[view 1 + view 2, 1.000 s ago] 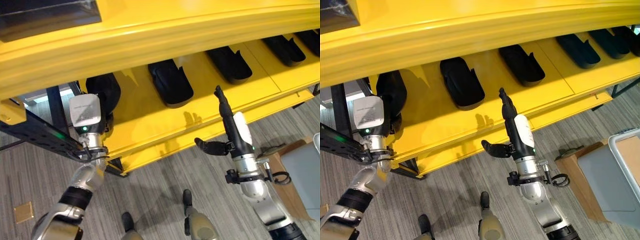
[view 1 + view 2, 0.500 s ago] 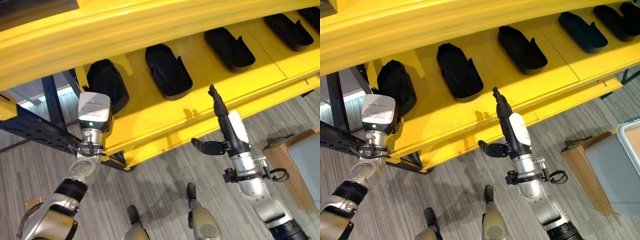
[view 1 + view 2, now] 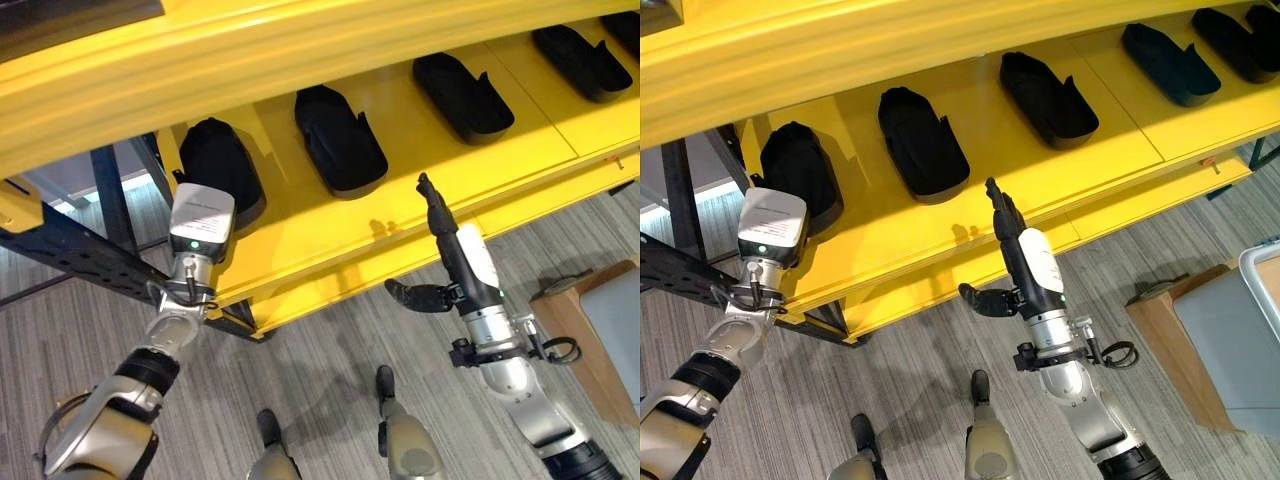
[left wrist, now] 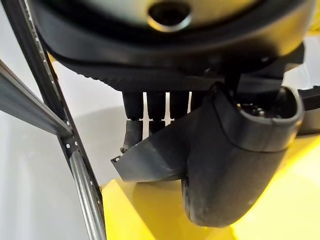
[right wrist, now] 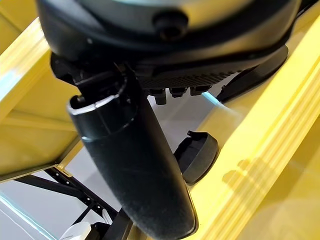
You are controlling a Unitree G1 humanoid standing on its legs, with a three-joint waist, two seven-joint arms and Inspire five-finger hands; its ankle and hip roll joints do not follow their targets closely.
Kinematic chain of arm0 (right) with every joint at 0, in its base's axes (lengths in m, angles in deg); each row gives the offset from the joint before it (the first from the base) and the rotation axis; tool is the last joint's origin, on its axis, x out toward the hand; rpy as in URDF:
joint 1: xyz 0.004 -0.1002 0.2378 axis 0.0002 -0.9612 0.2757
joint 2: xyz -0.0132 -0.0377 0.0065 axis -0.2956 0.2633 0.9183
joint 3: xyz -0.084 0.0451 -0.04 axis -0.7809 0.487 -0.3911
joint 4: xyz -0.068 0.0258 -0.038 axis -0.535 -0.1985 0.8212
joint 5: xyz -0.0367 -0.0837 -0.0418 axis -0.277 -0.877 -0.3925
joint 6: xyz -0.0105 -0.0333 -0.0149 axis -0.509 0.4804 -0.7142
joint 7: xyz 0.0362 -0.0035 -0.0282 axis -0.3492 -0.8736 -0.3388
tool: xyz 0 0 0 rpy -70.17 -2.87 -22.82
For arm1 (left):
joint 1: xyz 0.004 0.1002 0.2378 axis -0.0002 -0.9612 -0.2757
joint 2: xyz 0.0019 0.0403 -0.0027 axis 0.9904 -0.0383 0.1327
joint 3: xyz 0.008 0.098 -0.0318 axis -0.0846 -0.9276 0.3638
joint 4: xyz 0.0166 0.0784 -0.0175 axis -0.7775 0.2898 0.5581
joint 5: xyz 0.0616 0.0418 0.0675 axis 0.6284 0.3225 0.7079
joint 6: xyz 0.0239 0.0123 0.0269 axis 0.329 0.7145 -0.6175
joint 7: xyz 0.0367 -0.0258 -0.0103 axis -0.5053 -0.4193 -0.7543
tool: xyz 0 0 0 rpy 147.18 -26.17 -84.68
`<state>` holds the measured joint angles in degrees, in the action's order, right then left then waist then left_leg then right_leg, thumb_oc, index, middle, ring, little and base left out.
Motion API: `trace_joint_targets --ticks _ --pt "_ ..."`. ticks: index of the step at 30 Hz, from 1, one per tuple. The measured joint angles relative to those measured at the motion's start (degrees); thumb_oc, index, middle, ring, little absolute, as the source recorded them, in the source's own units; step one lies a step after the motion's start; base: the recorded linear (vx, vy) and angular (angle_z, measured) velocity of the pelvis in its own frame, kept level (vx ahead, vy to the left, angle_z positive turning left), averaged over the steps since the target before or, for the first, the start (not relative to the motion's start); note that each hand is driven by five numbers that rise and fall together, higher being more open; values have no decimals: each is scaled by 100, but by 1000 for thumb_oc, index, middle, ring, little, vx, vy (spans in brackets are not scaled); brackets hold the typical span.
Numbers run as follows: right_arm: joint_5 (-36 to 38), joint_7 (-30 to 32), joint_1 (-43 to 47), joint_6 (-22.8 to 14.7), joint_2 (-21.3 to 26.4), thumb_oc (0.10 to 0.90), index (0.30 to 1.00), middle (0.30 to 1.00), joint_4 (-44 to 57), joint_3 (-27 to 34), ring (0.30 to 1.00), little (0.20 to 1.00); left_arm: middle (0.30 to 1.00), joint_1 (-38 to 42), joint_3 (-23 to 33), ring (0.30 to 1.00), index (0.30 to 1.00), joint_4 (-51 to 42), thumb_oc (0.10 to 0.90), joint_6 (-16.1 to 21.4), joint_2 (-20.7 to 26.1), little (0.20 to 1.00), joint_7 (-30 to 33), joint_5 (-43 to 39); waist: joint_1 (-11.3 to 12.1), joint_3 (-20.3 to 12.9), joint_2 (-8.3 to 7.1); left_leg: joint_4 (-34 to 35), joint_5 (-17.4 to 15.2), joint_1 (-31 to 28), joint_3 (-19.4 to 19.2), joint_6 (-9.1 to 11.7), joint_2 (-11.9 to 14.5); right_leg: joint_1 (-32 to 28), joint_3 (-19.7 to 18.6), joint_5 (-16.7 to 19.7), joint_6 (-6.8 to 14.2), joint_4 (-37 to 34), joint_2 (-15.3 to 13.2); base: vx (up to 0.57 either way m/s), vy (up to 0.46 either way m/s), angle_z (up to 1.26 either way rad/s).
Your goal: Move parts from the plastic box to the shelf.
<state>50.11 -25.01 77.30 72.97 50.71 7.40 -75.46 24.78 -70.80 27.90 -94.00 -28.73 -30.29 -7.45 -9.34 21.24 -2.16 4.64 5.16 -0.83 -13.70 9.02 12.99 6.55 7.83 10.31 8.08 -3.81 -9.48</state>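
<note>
Above, the yellow shelf (image 3: 400,150) carries black parts (image 3: 338,140) — right hand (image 3: 462,262) empty, fingers straight; left hand (image 4: 165,107) fingers curled round a dark part (image 4: 165,155).

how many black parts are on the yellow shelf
6 in the right eye view, in a row: far left by the left hand, then. More may be hidden.

shelf (image 3: 330,240): yellow painted metal, smooth, semi-gloss, soft reflections
parts (image 3: 923,142): black moulded plastic, matt, smooth
shelf frame (image 3: 70,260): dark metal upright, perforated, dull sheen
floor (image 3: 910,400): grey carpet, streaked, rough matt weave
left hand (image 4: 220,165): black plastic, matt, thumb shell smooth
right hand (image 3: 1012,245): dark matt plastic fingers, glossy white back cover
box (image 3: 1230,340): grey plastic, smooth, on brown cardboard
</note>
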Motion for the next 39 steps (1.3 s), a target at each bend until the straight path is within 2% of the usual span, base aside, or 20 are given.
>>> trace_joint_targets --ticks 9,10,11,12,19,24,28,39 --pt "0 -76 -3 27 34 900 1000 1000 0 3 1000 1000 300 95 -161 300 300 -28 400 60 3 300 -319 38 -4 2 4 0 19 10 13 1 -1 -1 10 4 -2 -4 -2 0 0 0" --pt "0 -83 -5 34 34 900 1000 1000 0 3 1000 1000 553 136 -175 553 553 -29 580 119 3 553 -396 55 -6 2 5 0 19 15 15 1 -1 -1 14 4 -3 -6 -2 0 0 0" --pt "-2 -87 -4 45 34 900 1000 1000 0 3 1000 1000 761 164 -187 761 761 -50 729 168 3 761 -491 57 -1 3 6 0 19 22 21 1 -1 -1 21 4 -3 -9 -2 0 0 0" --pt "-1 -89 -5 84 34 900 1000 1000 0 4 1000 1000 1000 174 -213 1000 1000 -108 900 266 3 1000 -657 57 -19 3 7 -1 20 24 23 2 -3 -1 24 39 -48 -13 -3 0 0 0" --pt "-1 -166 -23 190 38 900 1000 1000 0 20 1000 1000 1000 174 -264 1000 1000 -317 900 397 8 1000 -1021 44 -10 -1 29 -2 31 32 16 3 -6 -11 34 48 -52 -38 -3 0 0 0" --pt "-1 -207 -75 236 35 900 1000 1000 0 220 1000 1000 1000 73 -94 1000 1000 -537 900 504 45 1000 -1255 -10 -4 -4 34 -2 31 45 25 3 -5 -11 49 47 -53 -42 -4 0 0 0" --pt "-1 -231 -137 238 34 900 1000 1000 0 272 1000 1000 1000 -101 -97 1000 1000 -859 900 731 496 1000 -1475 -10 -10 -6 39 -2 31 47 25 2 -7 -11 49 50 -55 -49 -5 0 0 0" --pt "0 -389 -205 255 34 900 1000 1000 0 366 1000 1000 1000 -486 -94 1000 1000 -1024 900 914 648 1000 -1640 6 -6 -22 76 -1 43 -20 79 -4 -14 -116 82 49 -59 -69 -13 1 2 1"
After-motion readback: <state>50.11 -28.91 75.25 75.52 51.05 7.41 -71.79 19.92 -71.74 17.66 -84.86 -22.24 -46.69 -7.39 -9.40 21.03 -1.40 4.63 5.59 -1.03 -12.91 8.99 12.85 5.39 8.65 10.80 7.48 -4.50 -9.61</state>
